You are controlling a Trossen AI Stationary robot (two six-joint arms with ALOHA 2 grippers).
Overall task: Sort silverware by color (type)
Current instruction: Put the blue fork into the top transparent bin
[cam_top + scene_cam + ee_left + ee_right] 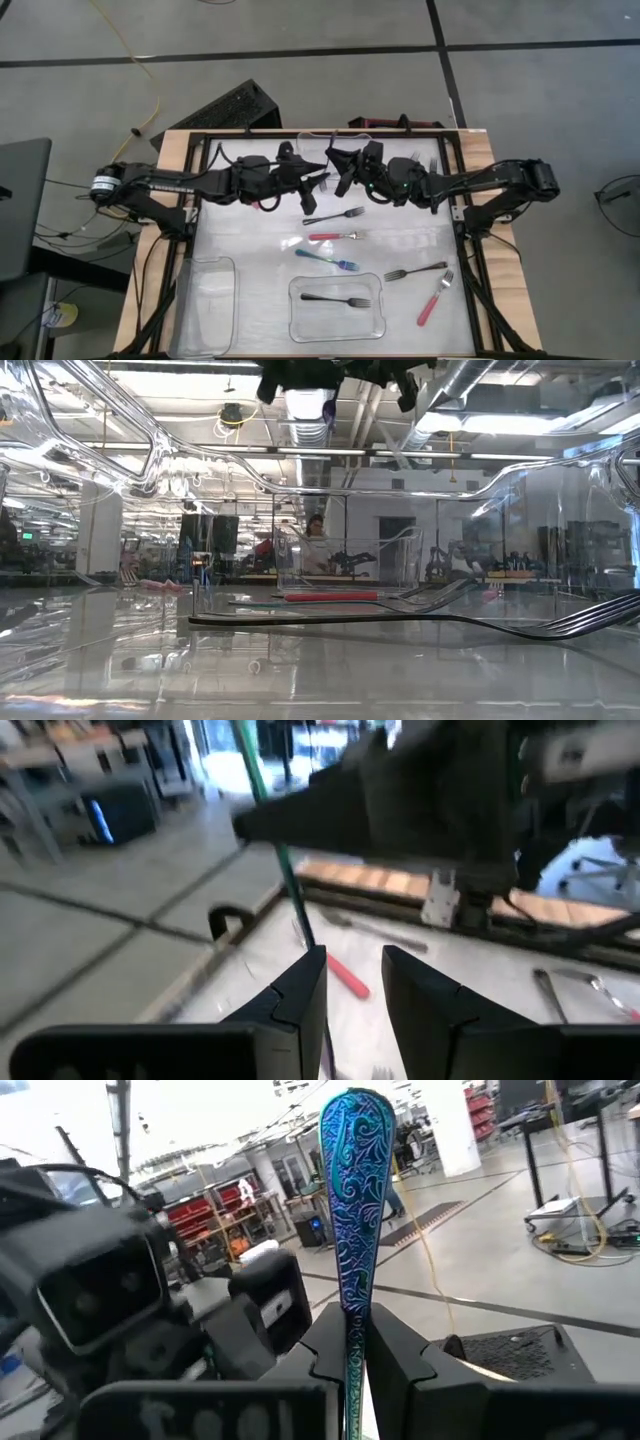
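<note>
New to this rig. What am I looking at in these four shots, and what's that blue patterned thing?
Two dark robot arms work over a table. The overhead shot shows both, meeting near the table's far edge. One camera sits at table height; the other two ride on the wrists.

The right gripper is shut on a teal-blue patterned utensil handle, standing upright between its fingers. The left gripper faces it with a gap between its fingers, holding nothing that I can see.

On the table: a dark fork, a red-handled fork, a teal-blue fork, another dark fork and another red-handled fork. One clear bin holds a dark fork; the clear bin to its left looks empty.
</note>
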